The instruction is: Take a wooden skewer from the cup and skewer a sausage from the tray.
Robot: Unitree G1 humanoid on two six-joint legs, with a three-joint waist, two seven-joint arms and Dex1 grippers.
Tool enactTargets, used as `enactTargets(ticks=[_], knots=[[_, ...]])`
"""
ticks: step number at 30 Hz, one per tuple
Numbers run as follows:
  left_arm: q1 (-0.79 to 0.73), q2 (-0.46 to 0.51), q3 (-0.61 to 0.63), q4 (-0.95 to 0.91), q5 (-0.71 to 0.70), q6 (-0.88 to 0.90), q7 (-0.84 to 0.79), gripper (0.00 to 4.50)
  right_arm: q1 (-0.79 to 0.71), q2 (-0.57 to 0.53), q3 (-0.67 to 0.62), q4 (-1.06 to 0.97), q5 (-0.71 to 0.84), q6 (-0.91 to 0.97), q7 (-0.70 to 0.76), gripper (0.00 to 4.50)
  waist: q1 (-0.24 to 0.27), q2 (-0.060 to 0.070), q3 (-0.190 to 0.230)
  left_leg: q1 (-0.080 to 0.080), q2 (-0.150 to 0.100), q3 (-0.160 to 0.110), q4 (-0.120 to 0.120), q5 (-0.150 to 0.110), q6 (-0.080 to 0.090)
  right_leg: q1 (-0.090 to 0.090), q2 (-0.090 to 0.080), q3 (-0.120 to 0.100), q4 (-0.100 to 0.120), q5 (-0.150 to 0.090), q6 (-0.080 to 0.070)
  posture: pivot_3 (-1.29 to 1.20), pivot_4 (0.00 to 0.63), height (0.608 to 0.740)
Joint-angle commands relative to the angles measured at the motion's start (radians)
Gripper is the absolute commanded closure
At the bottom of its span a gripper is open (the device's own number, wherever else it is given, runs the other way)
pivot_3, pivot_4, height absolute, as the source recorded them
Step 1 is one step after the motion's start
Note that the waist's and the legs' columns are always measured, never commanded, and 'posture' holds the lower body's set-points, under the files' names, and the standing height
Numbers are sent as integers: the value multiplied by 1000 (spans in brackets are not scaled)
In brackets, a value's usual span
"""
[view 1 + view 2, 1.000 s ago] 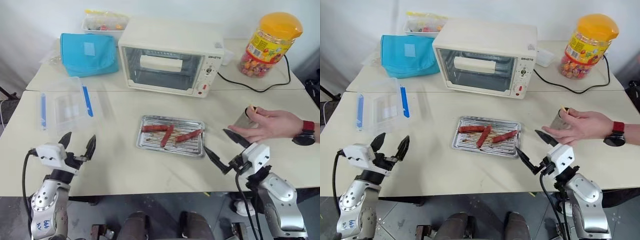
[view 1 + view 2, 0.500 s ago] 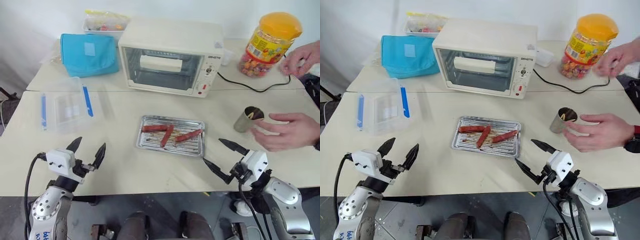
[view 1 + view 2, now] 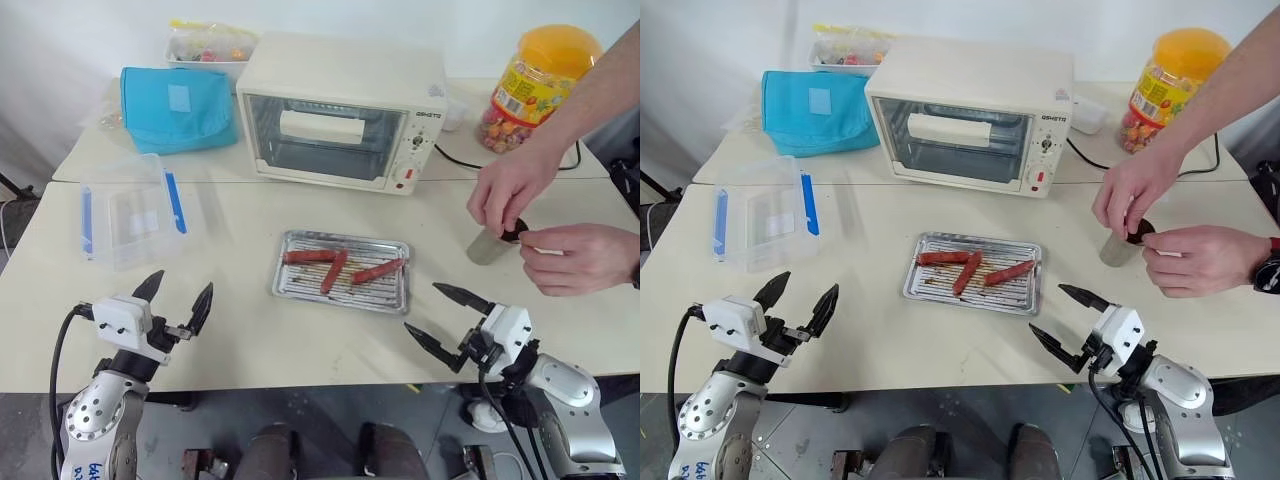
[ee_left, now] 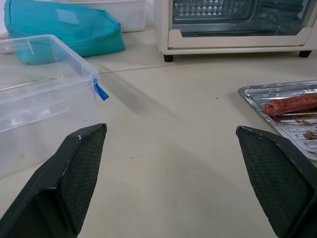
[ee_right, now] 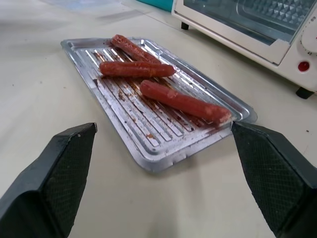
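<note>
Waiting is wise: from the head views, a person's hands [image 3: 512, 186] cover the cup [image 3: 489, 246] right of the tray [image 3: 343, 270], so the right end effector [image 3: 446, 318], fingers spread, should approach afterwards. Left wrist view: left end effector [image 4: 173, 173] spread, idle. Right wrist view: three sausages [image 5: 184, 102] lie ahead.
</note>
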Motion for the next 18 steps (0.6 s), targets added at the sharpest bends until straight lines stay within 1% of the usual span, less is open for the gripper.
enactTargets(ticks=[1, 13, 18], knots=[[-10, 8, -1, -29, 6, -3, 4, 74, -6, -3, -19, -6, 17, -17, -2, 0, 0, 0, 0, 0, 0, 0, 0, 0, 0, 0, 0, 0, 0, 0, 0, 0, 150, 740], [-28, 8, -2, -30, 15, -10, 6, 74, -52, -13, -9, 24, 24, -8, 38, 0, -1, 0, 0, 0, 0, 0, 0, 0, 0, 0, 0, 0, 0, 0, 0, 0, 150, 740], [-12, 5, -13, -11, 19, -22, -18, 74, -73, -3, -5, 17, 19, -1, 29, 0, 0, 0, 0, 0, 0, 0, 0, 0, 0, 0, 0, 0, 0, 0, 0, 0, 150, 740]])
